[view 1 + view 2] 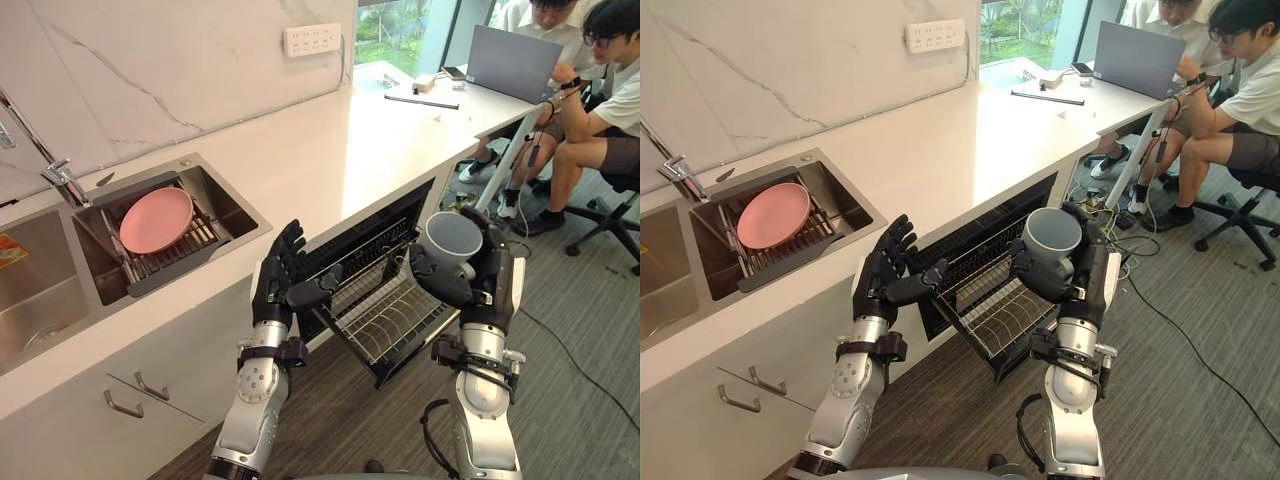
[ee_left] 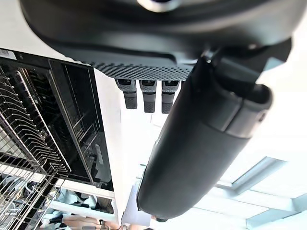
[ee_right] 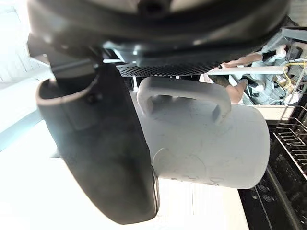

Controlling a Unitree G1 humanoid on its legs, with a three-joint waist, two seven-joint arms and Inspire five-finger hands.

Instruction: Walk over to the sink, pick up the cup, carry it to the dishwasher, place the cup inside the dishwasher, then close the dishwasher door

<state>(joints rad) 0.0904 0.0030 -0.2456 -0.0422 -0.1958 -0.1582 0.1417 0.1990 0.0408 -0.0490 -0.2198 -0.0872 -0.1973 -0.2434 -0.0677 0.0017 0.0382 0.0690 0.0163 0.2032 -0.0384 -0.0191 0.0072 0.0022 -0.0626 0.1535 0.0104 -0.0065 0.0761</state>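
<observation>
My right hand [image 1: 478, 272] is shut on a grey cup [image 1: 453, 240], held upright with its mouth up, just above and to the right of the pulled-out dishwasher rack [image 1: 392, 318]. The cup's handle [image 3: 184, 93] sits against the palm, with the thumb [image 3: 103, 153] across the cup's side [image 3: 211, 148]. The dishwasher [image 1: 375, 250] stands open under the counter. Raised in front of the dishwasher's left edge, my left hand [image 1: 280, 280] is open with straight fingers [image 2: 146, 96] and holds nothing.
A sink [image 1: 215, 195] to the left holds a pink plate [image 1: 156, 219] on a wire rack, with a tap [image 1: 45, 160] behind it. Two people sit at the counter's far right end with a laptop [image 1: 512, 62]. Cabinet drawers [image 1: 130, 395] lie lower left.
</observation>
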